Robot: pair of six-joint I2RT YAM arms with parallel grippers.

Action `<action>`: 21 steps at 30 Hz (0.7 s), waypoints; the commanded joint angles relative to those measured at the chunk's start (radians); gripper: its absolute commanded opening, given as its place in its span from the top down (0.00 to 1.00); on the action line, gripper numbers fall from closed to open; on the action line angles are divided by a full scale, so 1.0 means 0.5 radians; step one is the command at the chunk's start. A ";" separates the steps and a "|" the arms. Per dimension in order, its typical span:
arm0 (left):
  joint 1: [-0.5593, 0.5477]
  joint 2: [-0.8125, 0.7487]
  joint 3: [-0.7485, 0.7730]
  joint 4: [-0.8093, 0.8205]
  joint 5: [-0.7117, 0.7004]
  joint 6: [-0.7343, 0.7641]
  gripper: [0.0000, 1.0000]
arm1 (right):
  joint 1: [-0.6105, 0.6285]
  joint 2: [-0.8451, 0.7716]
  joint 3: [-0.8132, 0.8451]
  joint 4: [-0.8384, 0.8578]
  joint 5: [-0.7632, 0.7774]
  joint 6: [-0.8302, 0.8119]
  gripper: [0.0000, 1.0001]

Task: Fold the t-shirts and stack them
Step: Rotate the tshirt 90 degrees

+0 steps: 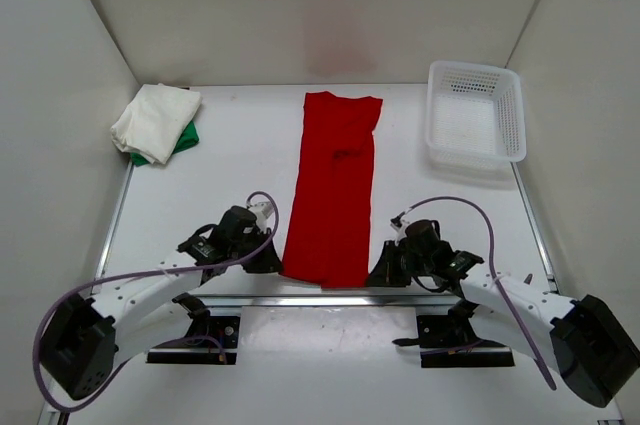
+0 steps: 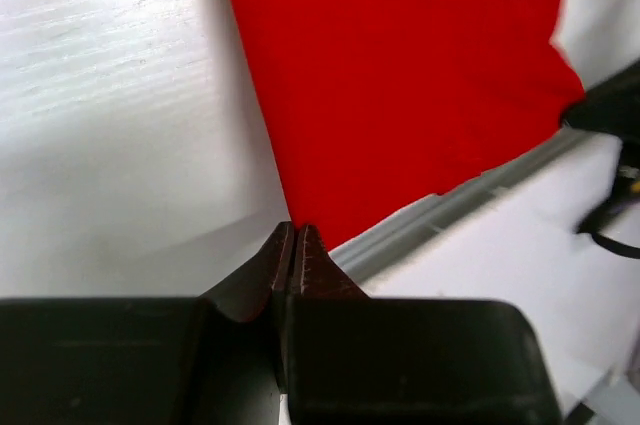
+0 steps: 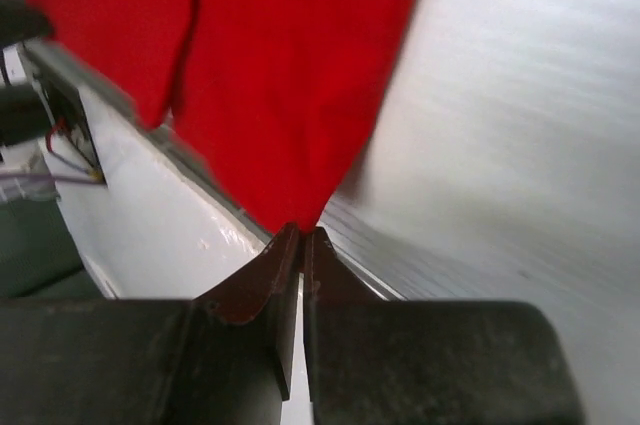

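The red t-shirt (image 1: 335, 188) lies as a long narrow strip down the middle of the table, its near end at the front edge. My left gripper (image 1: 277, 263) is shut on the strip's near left corner (image 2: 300, 215). My right gripper (image 1: 376, 275) is shut on the near right corner (image 3: 300, 210), and the cloth there rises slightly off the table. An off-white t-shirt (image 1: 155, 119), folded, rests on a folded green t-shirt (image 1: 183, 139) at the back left.
A white mesh basket (image 1: 476, 113) stands at the back right. White walls close in the table on three sides. A metal rail (image 1: 330, 299) runs along the front edge between the arm bases.
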State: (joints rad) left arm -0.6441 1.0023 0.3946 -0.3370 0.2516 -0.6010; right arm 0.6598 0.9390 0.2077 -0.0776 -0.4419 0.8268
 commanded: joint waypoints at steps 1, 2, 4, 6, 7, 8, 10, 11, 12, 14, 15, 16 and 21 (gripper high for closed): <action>0.042 -0.167 0.167 -0.200 0.061 -0.065 1.00 | -0.113 -0.117 0.207 -0.259 0.065 -0.070 1.00; 0.106 -0.137 0.226 -0.206 0.064 -0.044 1.00 | -0.229 -0.120 0.292 -0.265 0.028 -0.171 1.00; 0.202 -0.017 0.446 -0.121 0.031 -0.007 1.00 | -0.447 -0.017 0.409 -0.225 -0.082 -0.306 1.00; 0.294 0.167 0.637 -0.014 0.052 -0.004 1.00 | -0.708 0.143 0.523 -0.106 -0.284 -0.457 1.00; 0.294 0.298 0.738 0.020 0.031 -0.037 1.00 | -0.752 0.274 0.624 -0.087 -0.300 -0.491 1.00; 0.319 0.436 0.842 0.078 0.022 -0.040 1.00 | -0.810 0.412 0.728 -0.051 -0.319 -0.540 0.99; 0.352 0.633 0.989 0.155 -0.003 -0.062 1.00 | -0.877 0.633 0.912 0.002 -0.316 -0.604 1.00; 0.353 0.749 1.090 0.143 -0.052 -0.047 1.00 | -0.884 0.777 1.028 0.011 -0.316 -0.626 1.00; 0.383 0.857 1.143 0.155 -0.116 -0.041 1.00 | -0.914 0.846 1.130 0.054 -0.304 -0.638 0.99; 0.417 1.016 1.296 0.189 -0.117 -0.077 1.00 | -0.939 1.075 1.256 0.118 -0.297 -0.617 1.00; 0.469 1.121 1.342 0.232 -0.074 -0.086 1.00 | -0.979 1.125 1.281 0.140 -0.291 -0.614 1.00; 0.490 1.173 1.431 0.235 -0.043 -0.117 1.00 | -1.000 1.244 1.372 0.195 -0.288 -0.592 1.00; 0.497 1.596 1.857 0.140 -0.150 -0.047 1.00 | -1.083 1.628 1.735 0.171 -0.362 -0.623 1.00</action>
State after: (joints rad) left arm -0.3985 1.7481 1.2041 -0.2630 0.2058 -0.6384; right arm 0.1371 1.7077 0.9867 -0.0357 -0.6006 0.5446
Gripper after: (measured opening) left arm 0.088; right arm 0.022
